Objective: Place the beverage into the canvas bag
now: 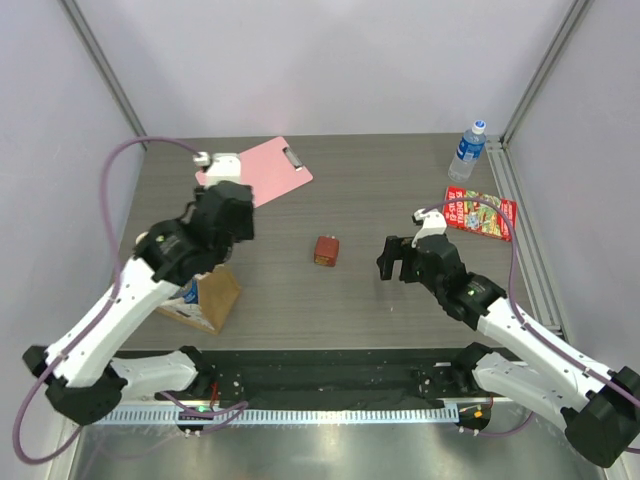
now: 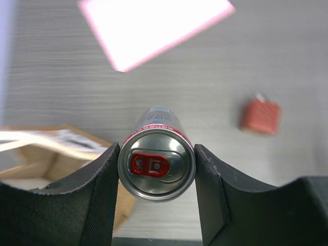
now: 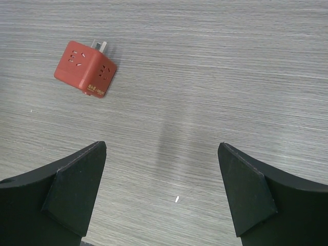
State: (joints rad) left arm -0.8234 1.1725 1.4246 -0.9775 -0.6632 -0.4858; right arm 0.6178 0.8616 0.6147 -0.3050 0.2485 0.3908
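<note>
The left gripper (image 2: 156, 148) is clamped on the beverage (image 2: 156, 171), a slim silver can with a red band under its rim and a red pull tab. One black finger presses each side of the can just below the rim, with no gap showing on either side. The can's lid faces straight back at the wrist camera and its body runs away from the gripper towards the tabletop (image 1: 380, 180). Its long axis therefore follows the gripper's own pointing direction, top end nearest the wrist and base end farthest. The visible strip of the can's side shows that the base leans a little forward of the lid.

The canvas bag (image 2: 61, 154) stands below the gripper, to the left in the wrist view. It is tan-brown, with a pale cream handle lying across its open mouth. Its near corner reaches under the held can, but whether the can's base is over the mouth or just outside the wall cannot be told. In the top view the bag (image 1: 215, 298) stands under the left arm's wrist, mostly hidden by it.

Ahead of the left gripper lies a pink clipboard (image 2: 154, 28), and ahead and to the right a small red plug cube (image 2: 261, 117).

The right gripper (image 3: 161, 148) hangs over bare tabletop with its fingers spread wide and nothing between them. The plug cube is ahead of it and to its left, well apart.
</note>
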